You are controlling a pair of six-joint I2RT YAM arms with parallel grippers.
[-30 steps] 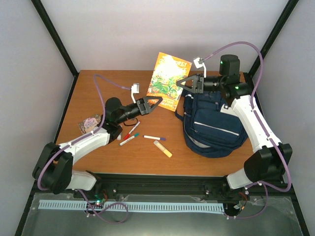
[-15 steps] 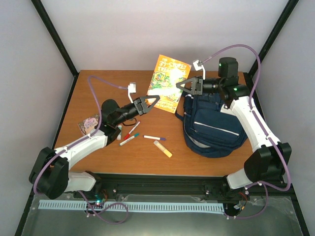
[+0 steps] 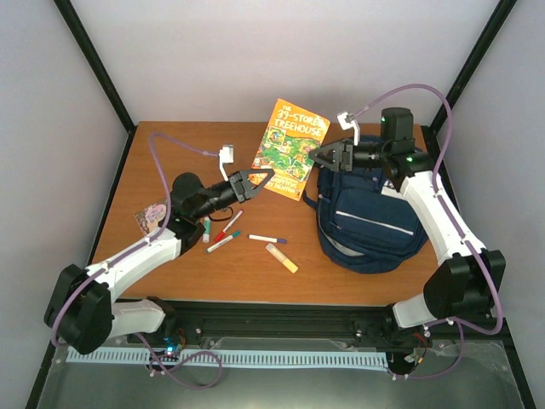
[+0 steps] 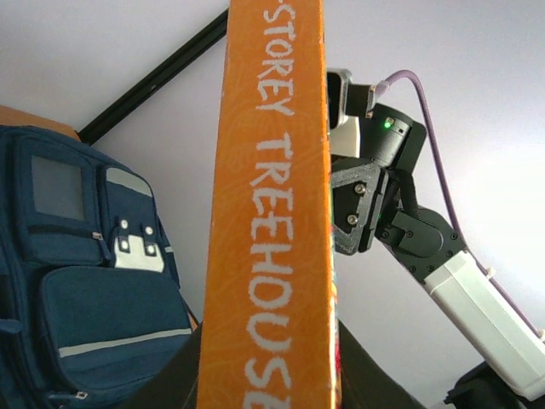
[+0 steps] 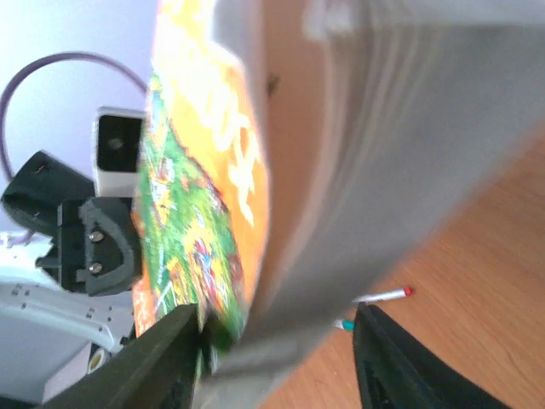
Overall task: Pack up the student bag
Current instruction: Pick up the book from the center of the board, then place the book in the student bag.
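Book higher, outside student bag

High rear overview, wrist close-ups sharing orange book

Table holds student bag, markers, yellow stick.

The large navy-blue fabric student bag lies flat on the wooden surface at 3 o'clock, front panel up, its top end toward 12 o'clock; white reflective stripes cross its front zip pockets, and a dark strap loops out on its 9 o'clock side
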